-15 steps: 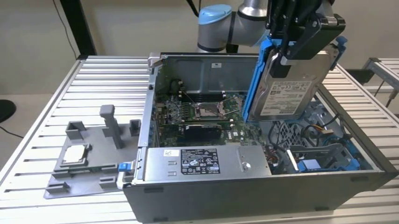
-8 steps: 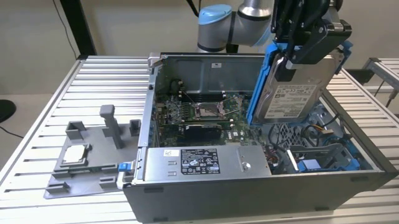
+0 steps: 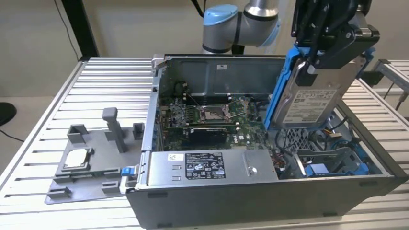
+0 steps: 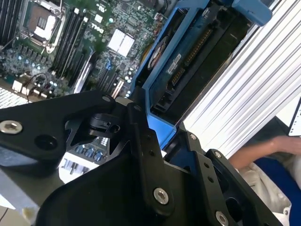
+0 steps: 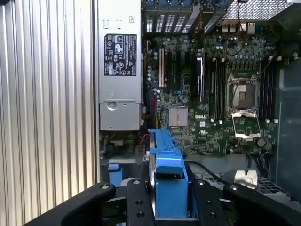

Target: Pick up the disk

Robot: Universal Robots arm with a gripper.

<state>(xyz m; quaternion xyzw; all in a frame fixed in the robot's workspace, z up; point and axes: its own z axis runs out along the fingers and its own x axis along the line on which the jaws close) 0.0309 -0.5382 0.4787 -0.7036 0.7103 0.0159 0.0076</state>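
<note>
White-labelled disk [image 3: 313, 103] in claw [image 3: 329, 60]

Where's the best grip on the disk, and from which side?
Grip the disk at its upper end, fingers across the thin blue bracket, coming from above. It stands nearly upright above the open case, so only that end is free. The gripper holds it there.

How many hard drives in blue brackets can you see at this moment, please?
1. The disk hangs in the gripper, lifted above the open computer case at the exterior view's right. More drives could sit hidden in the blue bay below it.
</note>
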